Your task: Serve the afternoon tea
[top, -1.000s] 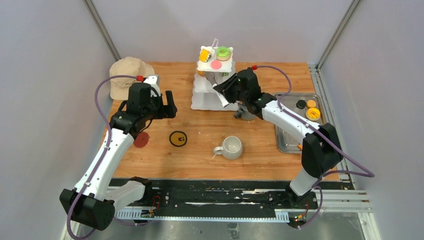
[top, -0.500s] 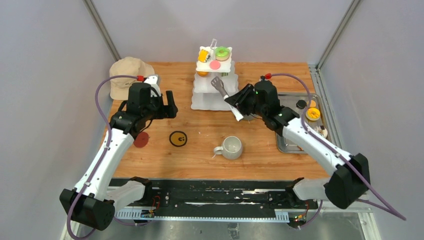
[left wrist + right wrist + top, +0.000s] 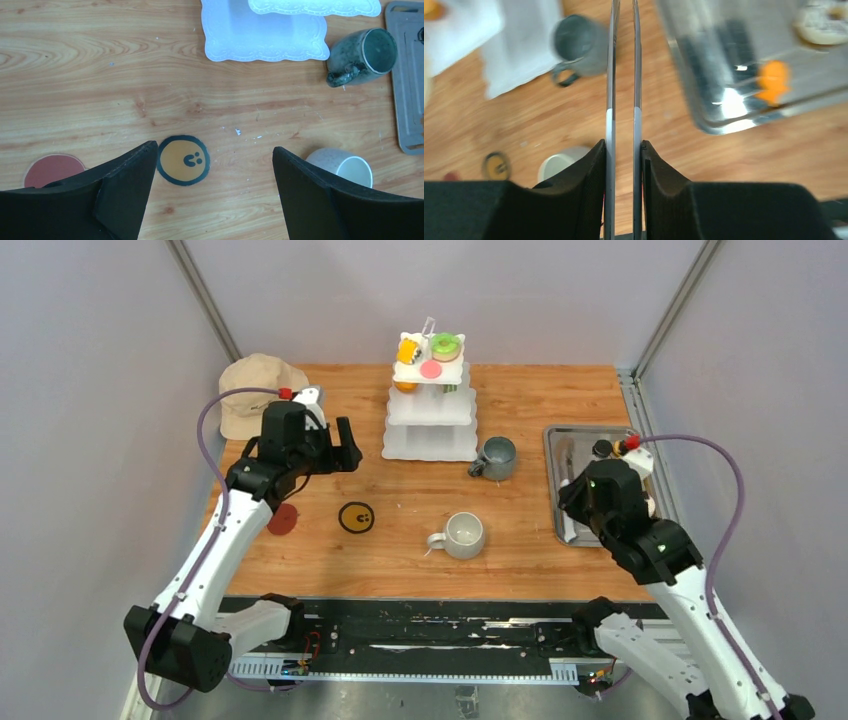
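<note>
The afternoon tea sits mostly on the white three-tier scalloped stand (image 3: 430, 426) at the back of the table: a green-and-pink toy donut (image 3: 446, 344), a yellow piece (image 3: 408, 350) and a pink disc (image 3: 431, 369) on the top tier, an orange piece (image 3: 404, 386) on the tier below. More waits in the shiny steel tray (image 3: 575, 440) at my right, where I can make out a small orange pastry (image 3: 772, 80) and a pale ring (image 3: 819, 25), both blurred. My right pincer (image 3: 624, 150) is clenched on thin metal tongs (image 3: 610, 75), their blades squeezed nearly together. I judge the next pick comes from that tray, so I should ease my squeeze to let the blades spread, straddle the orange pastry, pinch lightly, and lift clear of the rim before swinging to the stand. My left pincer (image 3: 214, 150) hangs released above a round yellow smiley coaster (image 3: 183, 160). The dark grey mug (image 3: 496, 457) and the pale grey mug (image 3: 463, 534) both look empty.
</note>
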Tool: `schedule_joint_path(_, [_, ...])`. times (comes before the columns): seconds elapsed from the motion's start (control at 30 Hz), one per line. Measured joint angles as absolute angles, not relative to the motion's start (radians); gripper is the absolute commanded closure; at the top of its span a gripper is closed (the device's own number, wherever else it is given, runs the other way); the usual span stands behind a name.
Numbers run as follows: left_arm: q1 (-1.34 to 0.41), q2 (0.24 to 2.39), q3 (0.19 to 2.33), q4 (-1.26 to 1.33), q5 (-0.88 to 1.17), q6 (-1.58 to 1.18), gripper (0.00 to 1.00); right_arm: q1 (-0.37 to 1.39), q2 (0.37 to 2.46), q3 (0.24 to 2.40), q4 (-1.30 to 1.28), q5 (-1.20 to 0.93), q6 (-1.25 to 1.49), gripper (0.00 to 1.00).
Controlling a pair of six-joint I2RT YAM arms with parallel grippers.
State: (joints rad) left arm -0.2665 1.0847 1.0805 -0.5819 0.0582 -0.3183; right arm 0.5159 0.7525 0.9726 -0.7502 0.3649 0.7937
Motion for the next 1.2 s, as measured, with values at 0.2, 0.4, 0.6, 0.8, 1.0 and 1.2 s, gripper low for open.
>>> schedule_joint_path(0.2, [-0.266,1.126,1.081,-0.562,0.078,-0.326,0.11,0.220,0.767,0.989,-0.928,0.396,0.689,0.72])
schedule_joint_path(0.4, [-0.266,1.156,1.081,-0.551,0.086,-0.326,0.11,-0.002,0.871,0.981,-0.994,0.278,0.627,0.61])
schedule_joint_path(0.6, [-0.266,1.186,1.081,-0.546,0.088,-0.326,0.11,-0.072,0.886,0.950,-1.018,0.211,0.589,0.55])
schedule_joint_path(0.8, [-0.266,1.222,1.081,-0.543,0.091,-0.326,0.11,-0.169,0.900,0.937,-1.019,0.147,0.527,0.55])
schedule_joint_path(1.0, [-0.266,1.242,1.089,-0.536,0.090,-0.326,0.11,-0.252,0.923,0.919,-1.002,0.082,0.458,0.56])
schedule_joint_path(1.2, [-0.266,1.268,1.097,-0.524,0.095,-0.326,0.11,-0.265,0.958,0.894,-0.979,0.004,0.406,0.62])
